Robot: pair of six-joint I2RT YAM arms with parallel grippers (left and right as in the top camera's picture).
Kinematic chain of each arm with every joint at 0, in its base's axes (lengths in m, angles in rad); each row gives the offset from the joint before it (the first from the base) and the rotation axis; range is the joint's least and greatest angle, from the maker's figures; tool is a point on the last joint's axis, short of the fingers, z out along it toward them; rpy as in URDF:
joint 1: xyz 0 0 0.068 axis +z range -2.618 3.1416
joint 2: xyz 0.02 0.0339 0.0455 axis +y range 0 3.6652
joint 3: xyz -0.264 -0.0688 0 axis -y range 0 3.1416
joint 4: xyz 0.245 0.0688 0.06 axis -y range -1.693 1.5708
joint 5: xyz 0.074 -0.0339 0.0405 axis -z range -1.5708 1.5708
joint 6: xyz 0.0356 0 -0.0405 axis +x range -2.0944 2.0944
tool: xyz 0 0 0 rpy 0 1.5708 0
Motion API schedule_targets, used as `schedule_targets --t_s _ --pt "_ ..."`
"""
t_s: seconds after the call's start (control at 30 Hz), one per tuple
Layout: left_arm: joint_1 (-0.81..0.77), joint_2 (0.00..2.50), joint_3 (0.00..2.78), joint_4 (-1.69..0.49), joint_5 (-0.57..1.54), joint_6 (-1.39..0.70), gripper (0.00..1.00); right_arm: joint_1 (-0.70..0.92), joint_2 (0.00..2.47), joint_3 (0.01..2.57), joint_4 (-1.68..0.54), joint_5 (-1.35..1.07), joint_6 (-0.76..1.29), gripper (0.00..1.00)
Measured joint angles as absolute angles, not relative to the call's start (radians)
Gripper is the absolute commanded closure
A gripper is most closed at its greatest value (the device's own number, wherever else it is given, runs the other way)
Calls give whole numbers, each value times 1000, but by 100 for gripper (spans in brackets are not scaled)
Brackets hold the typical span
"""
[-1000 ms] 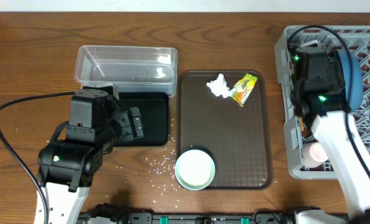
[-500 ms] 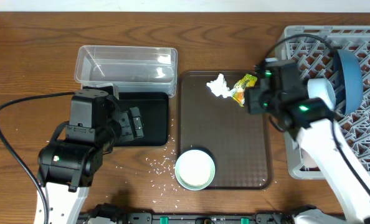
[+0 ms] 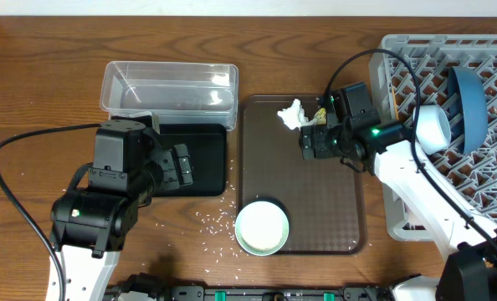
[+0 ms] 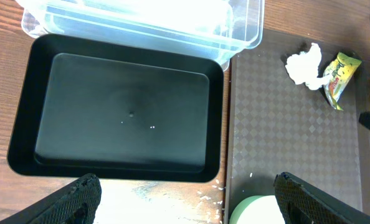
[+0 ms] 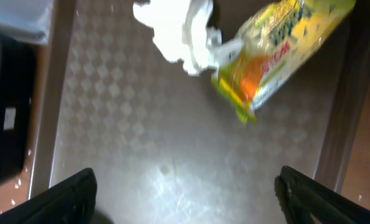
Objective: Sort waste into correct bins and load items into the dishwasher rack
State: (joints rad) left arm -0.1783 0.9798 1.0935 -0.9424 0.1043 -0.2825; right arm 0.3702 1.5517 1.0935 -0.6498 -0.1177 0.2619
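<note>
The right fingers [image 5: 73, 194] hang wide apart and empty above the brown serving tray [image 3: 299, 196], just short of the snack wrapper [image 5: 278, 50], which lies touching the crumpled tissue [image 5: 175, 28] toward the bench's far edge. Closing there could catch both, sending one into the wrong bin, or skid the slick wrapper along the tray.

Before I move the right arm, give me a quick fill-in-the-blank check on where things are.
1. The crumpled tissue and the snack wrapper lie on the ___ serving tray.
2. The large blue bowl stands in the dishwasher ___.
3. Loose rice grains lie on the ___ beside the mint-green bowl.
4. The right claw is ___ near the wrapper.
Missing words: brown; rack; table; open.
</note>
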Motion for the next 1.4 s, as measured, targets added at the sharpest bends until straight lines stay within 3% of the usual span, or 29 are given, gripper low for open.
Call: schedule_targets --t_s 0.3,0.47,1.4 --pt "-178 980 1093 -943 104 -282 9 371 1341 1093 -692 -130 210 10" --pt "-178 980 1093 -942 104 -282 9 371 1120 1093 -703 -130 158 1" --pt "-178 980 1093 -962 216 -283 9 371 503 1093 -933 36 113 1"
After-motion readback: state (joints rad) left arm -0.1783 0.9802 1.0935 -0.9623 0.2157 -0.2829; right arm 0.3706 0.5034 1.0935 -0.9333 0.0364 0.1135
